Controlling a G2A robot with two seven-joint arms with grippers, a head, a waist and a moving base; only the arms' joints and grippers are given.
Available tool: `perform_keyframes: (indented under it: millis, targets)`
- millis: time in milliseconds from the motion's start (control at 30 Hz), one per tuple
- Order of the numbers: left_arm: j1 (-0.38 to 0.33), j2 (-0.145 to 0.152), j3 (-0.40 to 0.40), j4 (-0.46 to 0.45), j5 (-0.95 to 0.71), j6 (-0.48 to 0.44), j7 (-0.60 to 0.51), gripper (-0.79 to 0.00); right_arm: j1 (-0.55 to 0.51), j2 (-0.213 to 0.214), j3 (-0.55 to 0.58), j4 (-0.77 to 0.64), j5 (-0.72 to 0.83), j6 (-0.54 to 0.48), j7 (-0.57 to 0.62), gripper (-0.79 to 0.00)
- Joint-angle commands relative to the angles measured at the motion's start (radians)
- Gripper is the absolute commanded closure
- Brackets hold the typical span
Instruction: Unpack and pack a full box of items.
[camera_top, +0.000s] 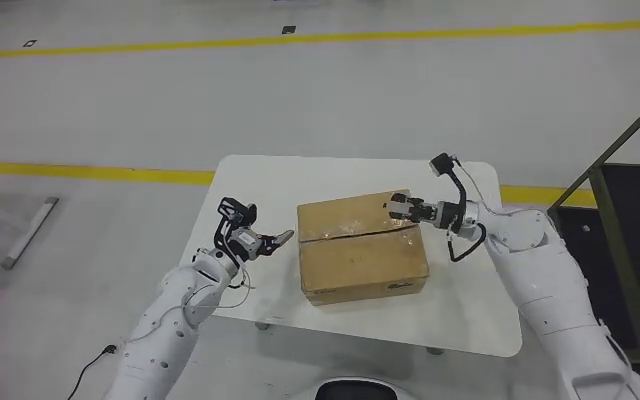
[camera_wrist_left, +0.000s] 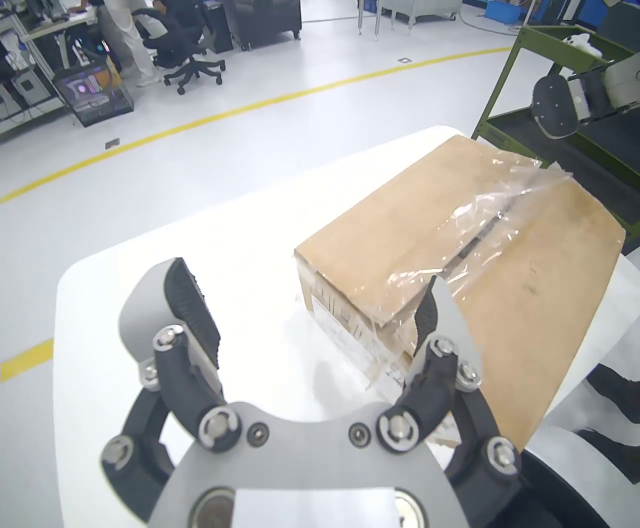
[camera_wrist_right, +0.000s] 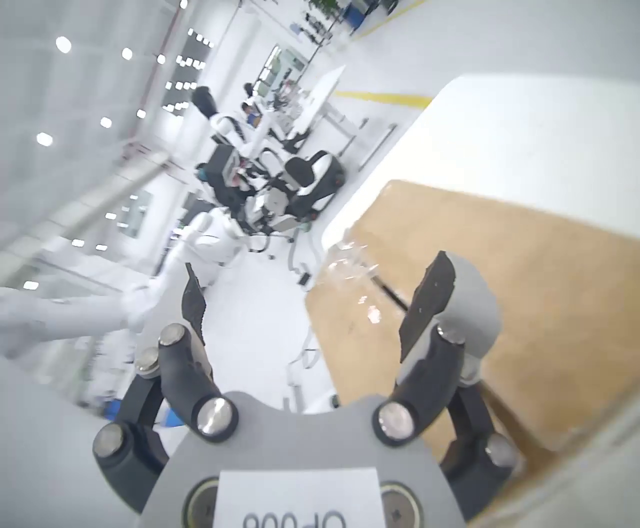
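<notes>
Overhead, a closed cardboard box (camera_top: 362, 248) sits at the middle of the white worktop (camera_top: 300, 175), with clear tape (camera_top: 350, 232) running along its top seam. The left gripper (camera_top: 272, 238) hangs just beside the box's 9 o'clock end, clear of it, fingers spread wide and holding nothing. The right gripper (camera_top: 393, 208) is over the box's top near its 2 o'clock corner, fingers apart and empty.

From the left wrist, the left gripper (camera_wrist_left: 306, 274) shows its fingers wide open with the worktop (camera_wrist_left: 235, 235) between them. The box (camera_wrist_left: 380, 235) stands just ahead, one finger in line with its near corner, where the tape (camera_wrist_left: 495, 210) is wrinkled and partly loose. A green cart (camera_wrist_left: 505, 95) stands on the floor beyond the box.

From the right wrist, the right gripper (camera_wrist_right: 317, 270) has its fingers wide apart and empty. One finger is above the box (camera_wrist_right: 540, 280) top; the other is seen against the room past the box's end. Crumpled tape (camera_wrist_right: 350, 265) lies at the end of the seam, and the worktop (camera_wrist_right: 525, 125) stretches beyond the box.
</notes>
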Motion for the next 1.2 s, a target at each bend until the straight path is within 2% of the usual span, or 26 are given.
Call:
perform_keyframes:
  millis: [0, 100, 467, 567, 833, 867, 900, 1033, 1167]
  targets:
    - [0.022, 0.004, -0.015, -0.016, -0.007, -0.006, -0.024, -0.785, 0.023, -0.012, -0.032, 0.038, 0.130, 0.085, 0.071, -0.785]
    - [0.044, 0.009, -0.029, -0.035, -0.020, -0.014, -0.053, -0.785, 0.066, -0.026, -0.090, 0.098, 0.108, 0.149, 0.117, -0.785]
    - [0.049, 0.009, -0.031, -0.040, -0.025, -0.018, -0.062, -0.785, 0.074, -0.028, -0.101, 0.107, 0.081, 0.150, 0.104, -0.785]
    - [0.051, 0.009, -0.031, -0.041, -0.027, -0.014, -0.061, -0.785, 0.058, -0.026, -0.108, 0.077, 0.042, 0.178, 0.075, -0.785]
    - [0.081, 0.008, -0.080, -0.065, 0.000, 0.203, -0.023, -0.785, 0.058, -0.040, -0.158, 0.065, -0.015, 0.294, -0.025, -0.776]
    - [0.085, 0.007, -0.086, -0.066, -0.010, 0.220, -0.020, -0.785, 0.061, -0.044, -0.166, 0.069, -0.009, 0.306, -0.036, -0.483]
    - [0.089, 0.006, -0.089, -0.067, -0.018, 0.229, -0.022, -0.785, 0.064, -0.049, -0.175, 0.075, -0.009, 0.317, -0.046, -0.351]
    - [0.093, 0.006, -0.090, -0.068, -0.032, 0.224, -0.042, -0.785, 0.088, -0.065, -0.209, 0.110, -0.015, 0.349, -0.076, 0.000]
    - [0.100, 0.004, -0.081, -0.076, -0.049, 0.189, -0.045, -0.785, 0.113, -0.078, -0.233, 0.144, -0.030, 0.367, -0.095, 0.000]
